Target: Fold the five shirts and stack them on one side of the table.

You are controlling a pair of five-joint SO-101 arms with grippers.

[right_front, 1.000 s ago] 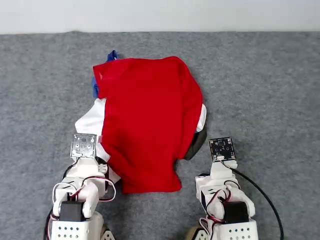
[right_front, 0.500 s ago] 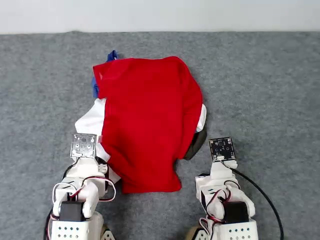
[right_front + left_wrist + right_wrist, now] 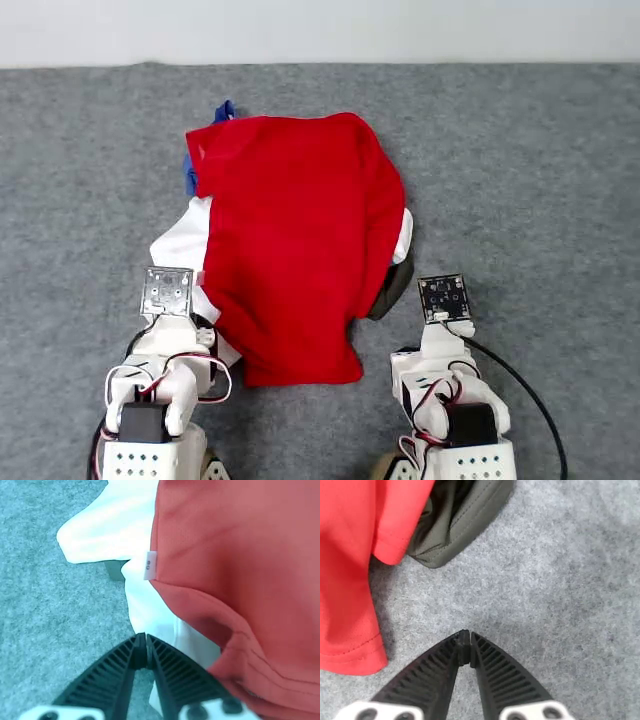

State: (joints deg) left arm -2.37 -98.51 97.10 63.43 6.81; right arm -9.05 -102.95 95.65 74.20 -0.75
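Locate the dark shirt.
In the high view the dark shirt peeks out from under the red shirt's right edge, just ahead of the right end effector.

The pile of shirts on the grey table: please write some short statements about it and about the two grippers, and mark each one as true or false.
1. The red cotton shirt lies on top of the pile. True.
2. The left gripper is shut on the red cotton shirt. False: it is shut with nothing between its jaws, over the white cotton shirt.
3. A dark olive-black garment sticks out from under the red cotton shirt on the right gripper's side. True.
4. The right gripper is wide open. False: it is shut, over the bare grey felt table.
5. A piece of blue fabric shows at the far edge of the pile. True.
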